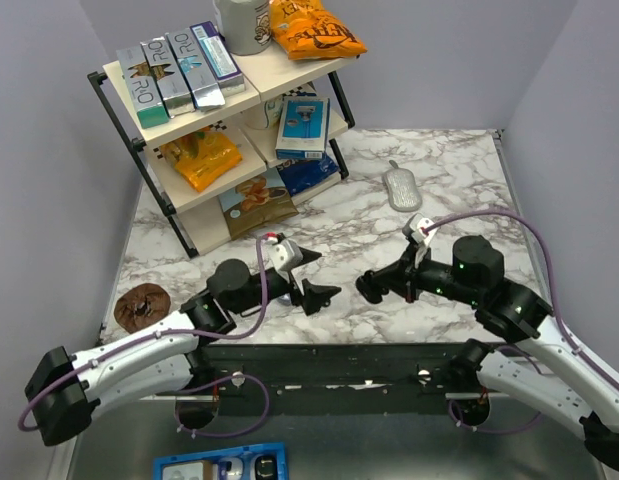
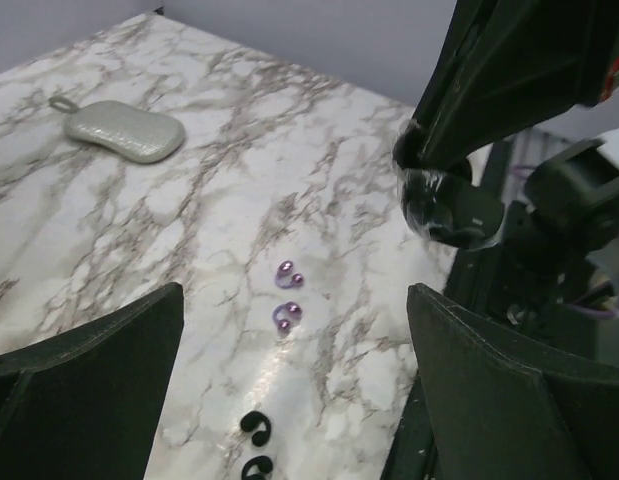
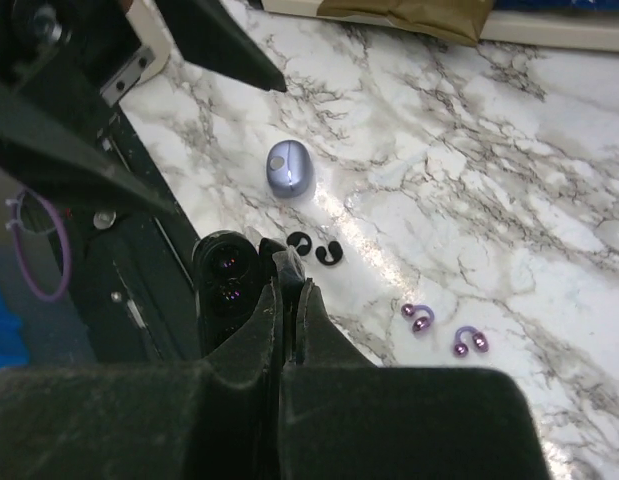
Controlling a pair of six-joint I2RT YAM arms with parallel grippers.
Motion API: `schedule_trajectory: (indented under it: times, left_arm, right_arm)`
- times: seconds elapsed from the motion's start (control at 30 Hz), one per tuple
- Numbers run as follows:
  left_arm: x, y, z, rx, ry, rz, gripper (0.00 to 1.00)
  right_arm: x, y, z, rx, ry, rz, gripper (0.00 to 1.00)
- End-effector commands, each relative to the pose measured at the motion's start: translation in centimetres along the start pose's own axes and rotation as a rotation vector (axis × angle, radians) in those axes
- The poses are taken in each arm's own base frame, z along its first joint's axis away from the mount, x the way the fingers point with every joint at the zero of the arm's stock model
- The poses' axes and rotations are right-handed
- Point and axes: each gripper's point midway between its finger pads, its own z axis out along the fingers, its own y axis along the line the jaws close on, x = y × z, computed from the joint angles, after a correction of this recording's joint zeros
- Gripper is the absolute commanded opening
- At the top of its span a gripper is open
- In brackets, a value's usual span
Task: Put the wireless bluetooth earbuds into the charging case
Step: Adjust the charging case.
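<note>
Two translucent purple earbuds (image 2: 289,274) (image 3: 420,317) and two black ring-like earbuds (image 2: 255,427) (image 3: 331,253) lie loose on the marble table. The periwinkle charging case (image 3: 289,168) rests shut on the table just beyond the black pair; it is partly hidden in the top view. My left gripper (image 2: 294,330) (image 1: 311,276) hovers wide open above the earbuds, gripping nothing. My right gripper (image 3: 289,268) (image 1: 367,287) is shut on the edge of a glossy black oval object (image 3: 224,280) (image 2: 444,205), held off the table to the right of the earbuds.
A grey oval pouch (image 1: 401,188) (image 2: 124,130) lies far back on the table. A black-framed shelf rack (image 1: 229,120) with snack boxes and bags fills the back left. A brown round item (image 1: 141,303) sits at the left edge, a blue tray (image 1: 219,465) below the table front.
</note>
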Motion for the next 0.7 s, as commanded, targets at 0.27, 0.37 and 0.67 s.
schedule_trajectory:
  times: [0.27,0.37,0.67]
  left_arm:
    - [0.8,-5.7,-1.0,0.521,0.262,-0.198,0.99]
    - [0.7,-5.6,-0.5,0.528,0.253,-0.183,0.99]
    - [1.7,-5.6,1.0,0.575,0.277,-0.213,0.94]
  right_arm:
    - [-1.5,0.6,0.5,-0.044,-0.012,-0.182,0.01]
    - [-1.5,0.8,0.9,-0.047,0.000,-0.196,0.01]
    - [-1.5,1.3,1.8,-0.064,0.008,-0.233,0.01]
